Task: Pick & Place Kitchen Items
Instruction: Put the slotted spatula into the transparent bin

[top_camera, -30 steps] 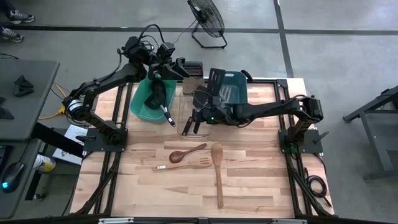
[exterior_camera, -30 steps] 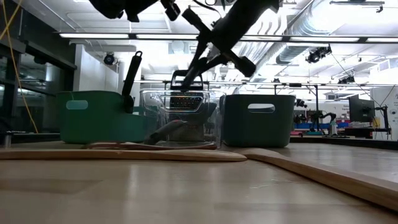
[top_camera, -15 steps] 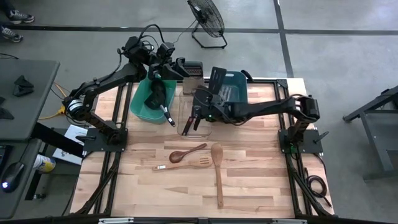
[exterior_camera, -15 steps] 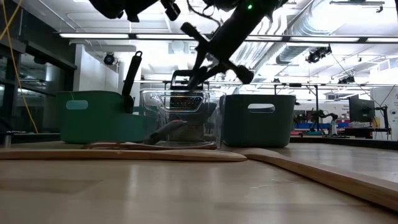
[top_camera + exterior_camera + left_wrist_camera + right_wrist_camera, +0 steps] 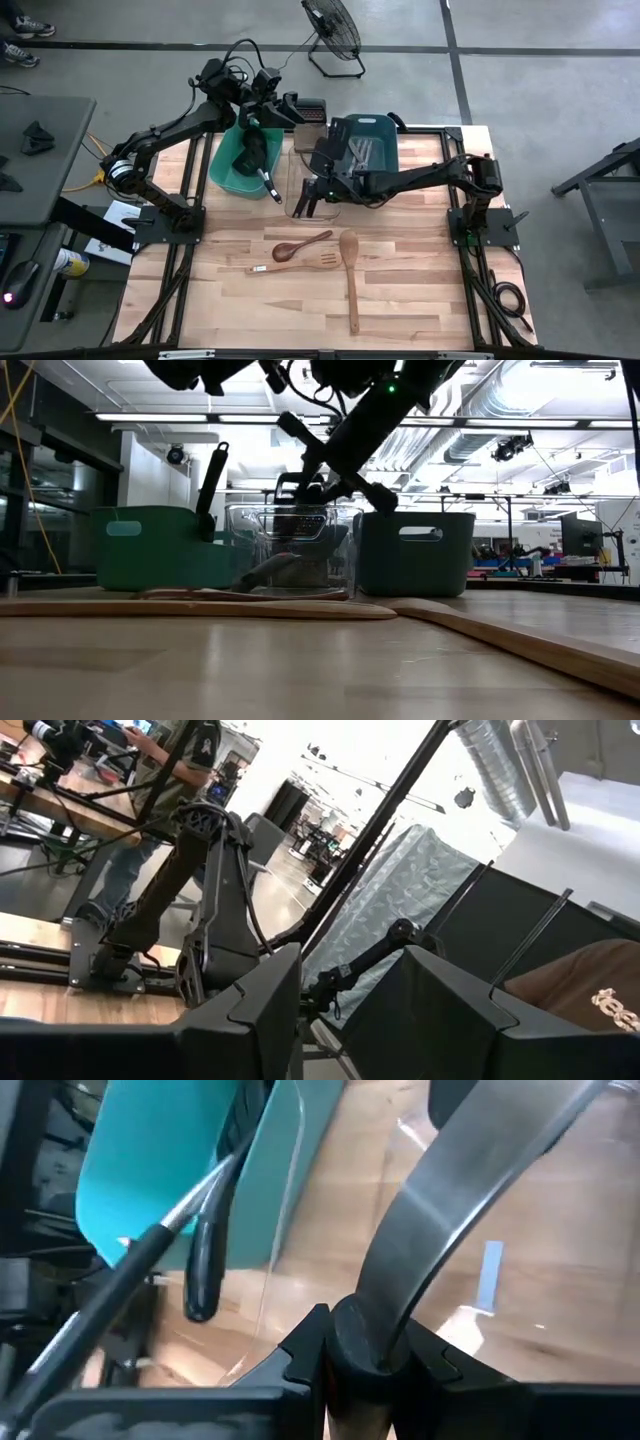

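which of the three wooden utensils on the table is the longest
The wooden spoon on the right, lying lengthwise toward the table's front edge; the other two are shorter and lie crosswise.

Three wooden utensils (image 5: pixel 322 251) on table; three tubs (image 5: pixel 362 140); one grater (image 5: pixel 300 520); two arms.

Top-down shot: the right gripper (image 5: pixel 303 204) is reaching across to the clear tub (image 5: pixel 312 186) in the middle of the back row, hanging right over it. It's got a utensil in its jaws. The left gripper (image 5: pixel 268 113) is parked up over the back edge of the teal tub (image 5: pixel 225 166), which has a black ladle (image 5: pixel 252 155) leaning in it. The blue tub (image 5: pixel 385 128) holds some metal utensils. On the wooden table (image 5: pixel 240 300) out front: a small dark wooden spoon (image 5: pixel 300 245), a slotted wooden spatula (image 5: pixel 296 264) and a long wooden spoon (image 5: pixel 351 278).
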Motion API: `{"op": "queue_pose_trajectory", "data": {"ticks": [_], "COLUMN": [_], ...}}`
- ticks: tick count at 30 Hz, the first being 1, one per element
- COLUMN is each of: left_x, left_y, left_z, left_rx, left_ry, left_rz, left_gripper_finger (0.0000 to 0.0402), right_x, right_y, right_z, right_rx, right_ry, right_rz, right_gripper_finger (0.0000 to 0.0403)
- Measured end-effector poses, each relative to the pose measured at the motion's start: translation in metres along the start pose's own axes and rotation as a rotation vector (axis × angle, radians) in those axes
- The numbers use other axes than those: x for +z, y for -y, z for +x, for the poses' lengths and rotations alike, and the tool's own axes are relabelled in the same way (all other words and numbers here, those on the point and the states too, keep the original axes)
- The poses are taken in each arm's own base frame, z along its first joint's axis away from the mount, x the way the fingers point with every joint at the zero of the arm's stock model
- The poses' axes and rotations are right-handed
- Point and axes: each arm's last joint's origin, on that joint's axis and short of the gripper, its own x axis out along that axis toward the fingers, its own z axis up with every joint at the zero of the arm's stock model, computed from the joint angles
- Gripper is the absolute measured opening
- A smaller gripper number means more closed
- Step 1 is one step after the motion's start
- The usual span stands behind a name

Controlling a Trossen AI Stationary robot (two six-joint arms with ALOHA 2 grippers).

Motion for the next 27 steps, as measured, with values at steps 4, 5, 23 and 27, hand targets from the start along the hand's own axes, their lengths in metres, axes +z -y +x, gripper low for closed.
{"op": "queue_pose_trajectory", "data": {"ticks": [4,5,23,27], "left_x": [0.0000,0.0000,0.0000,-0.0001], "left_y": [0.0000,0.0000,0.0000,0.0001], "left_z": [0.0000,0.0000,0.0000,0.0000], "left_rx": [0.000,0.000,-0.001,-0.002], "left_ry": [0.000,0.000,-0.002,-0.004], "left_rz": [0.001,0.001,0.002,0.002], "left_gripper_finger": [0.0172,0.0172,0.0172,0.0172], "right_x": [0.0004,0.0002,-0.0011,-0.0012], "right_y": [-0.0009,-0.0011,-0.0012,-0.0005], "right_z": [-0.0006,-0.0006,-0.0009,-0.0010], "right_rx": [0.009,0.012,0.023,0.017], "right_ry": [-0.014,-0.019,-0.072,-0.075], "right_rz": [0.003,0.002,-0.052,-0.056], "right_gripper_finger": [0.0073,0.0082,0.0142,0.0182]}}
